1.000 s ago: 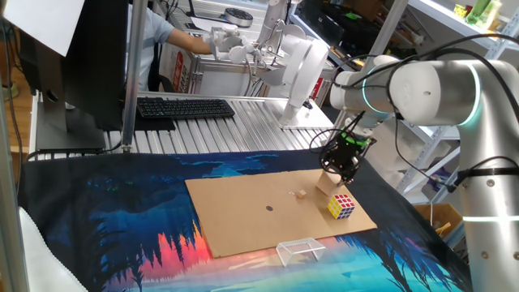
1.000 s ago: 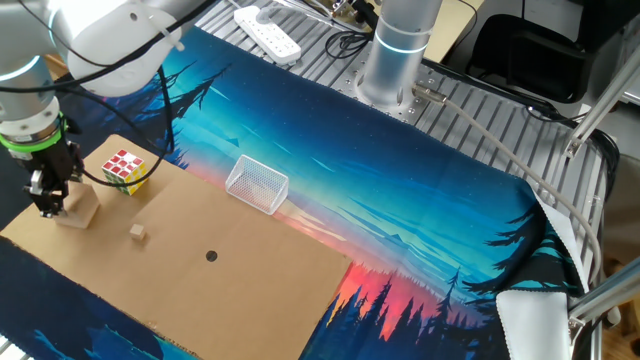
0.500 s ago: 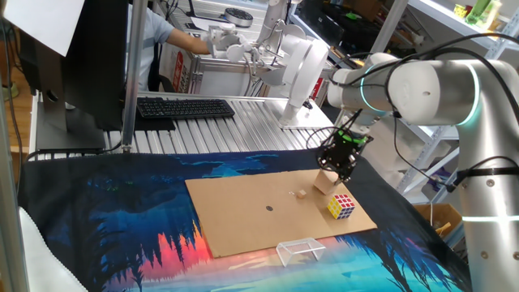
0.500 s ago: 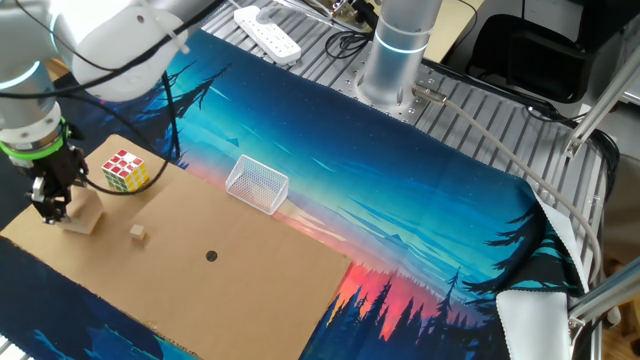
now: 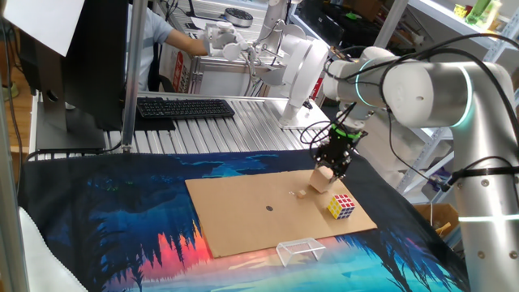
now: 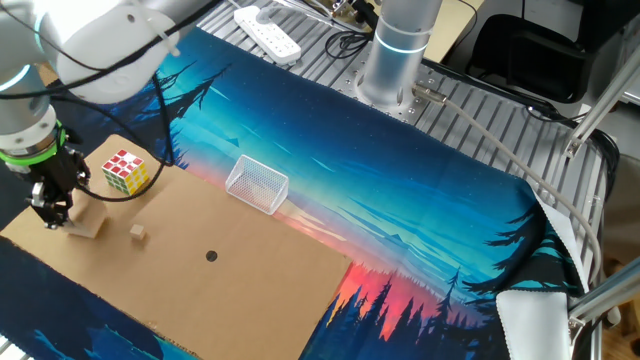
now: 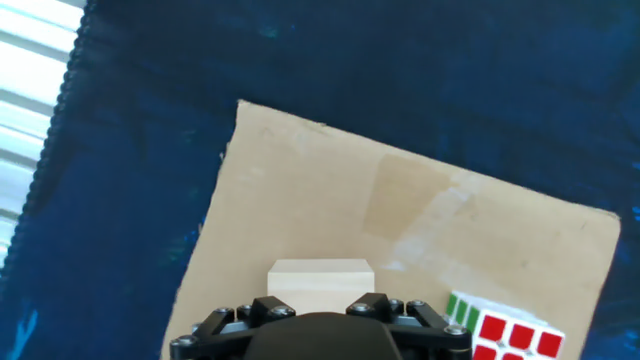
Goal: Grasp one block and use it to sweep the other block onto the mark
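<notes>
My gripper is shut on the plain tan wooden cube and holds it low over the far right part of the brown cardboard sheet. In the other fixed view the gripper has the cube slightly tilted. The hand view shows the cube between my jaws. The tiny tan piece lies just left of the cube, apart from it; it also shows in the other fixed view. The dark round mark sits further left.
A multicoloured puzzle cube stands on the cardboard close to the gripper. A clear plastic rectangular frame lies at the cardboard's front edge. A keyboard sits behind the cloth.
The gripper has moved a little with the tan cube toward the tiny piece, and the cube now sits slightly tilted. The tiny piece and puzzle cube have not moved.
</notes>
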You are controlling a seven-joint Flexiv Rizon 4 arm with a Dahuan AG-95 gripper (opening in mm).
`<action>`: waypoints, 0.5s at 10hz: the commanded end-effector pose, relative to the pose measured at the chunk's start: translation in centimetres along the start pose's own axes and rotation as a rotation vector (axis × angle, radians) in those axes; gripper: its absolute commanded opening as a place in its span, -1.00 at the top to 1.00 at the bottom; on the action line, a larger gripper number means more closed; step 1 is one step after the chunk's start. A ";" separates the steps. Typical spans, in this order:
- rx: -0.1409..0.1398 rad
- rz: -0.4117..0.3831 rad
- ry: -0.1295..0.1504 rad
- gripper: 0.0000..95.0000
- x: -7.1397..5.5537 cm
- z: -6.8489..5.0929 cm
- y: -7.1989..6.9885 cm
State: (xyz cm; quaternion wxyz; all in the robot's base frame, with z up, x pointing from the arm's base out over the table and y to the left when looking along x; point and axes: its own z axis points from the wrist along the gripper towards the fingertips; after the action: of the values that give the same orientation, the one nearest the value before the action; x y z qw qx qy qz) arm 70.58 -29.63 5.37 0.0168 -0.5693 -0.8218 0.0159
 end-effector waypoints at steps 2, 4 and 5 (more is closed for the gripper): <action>-0.003 -0.008 -0.011 1.00 1.8 0.7 -0.9; -0.002 -0.005 -0.009 1.00 2.7 0.9 -1.2; -0.003 -0.005 -0.008 1.00 3.0 0.9 -1.2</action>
State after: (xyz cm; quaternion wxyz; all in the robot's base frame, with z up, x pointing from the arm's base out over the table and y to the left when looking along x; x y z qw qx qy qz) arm 67.61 -26.89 4.77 0.0084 -0.5673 -0.8233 0.0173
